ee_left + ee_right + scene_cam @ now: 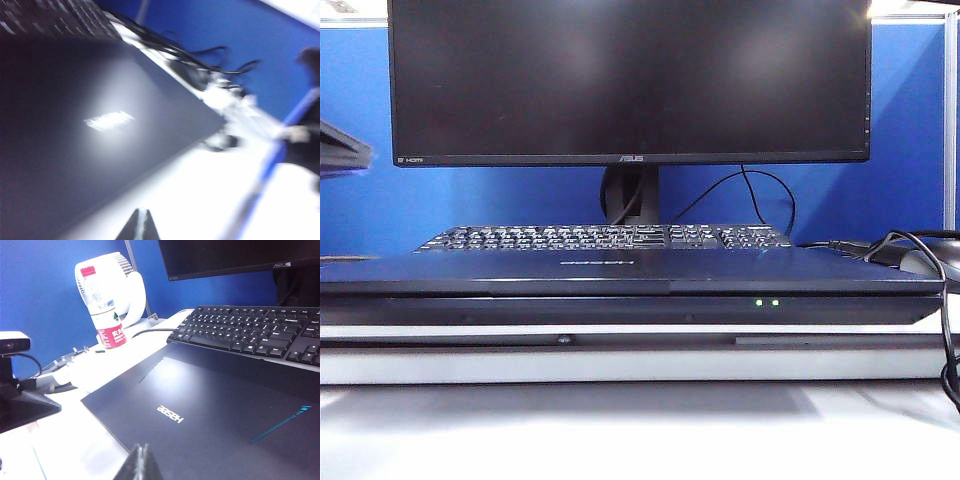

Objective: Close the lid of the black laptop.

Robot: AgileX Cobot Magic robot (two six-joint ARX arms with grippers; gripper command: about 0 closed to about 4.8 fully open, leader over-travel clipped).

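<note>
Two hands show as dark tips at the edge of their own wrist views: the left hand (139, 226) and the right hand (140, 462), each with its fingers pressed together and nothing between them. Neither touches anything; the right hand hangs above the front part and the left hand off the left side of the black laptop (630, 285), which lies flat near the front edge of the white surface (620, 430).

Its lid (210, 415) is fully down, outer face up with the small logo showing, so the task reads as done.

Little can go wrong now, to my mind; the main risk is a hand dropping onto the lid and pressing or scraping it, or a careless retreat snagging the cables (920, 250) at the right edge of the surface.

From the exterior view alone come the two green LEDs (767, 302) on the front edge; it shows only a bit of the left hand, at its left edge. Only the right wrist view shows the water bottle (106, 310), white fan (125, 285) and a small camera (12, 342) off the laptop's left side. The left wrist view is blurred.
</note>
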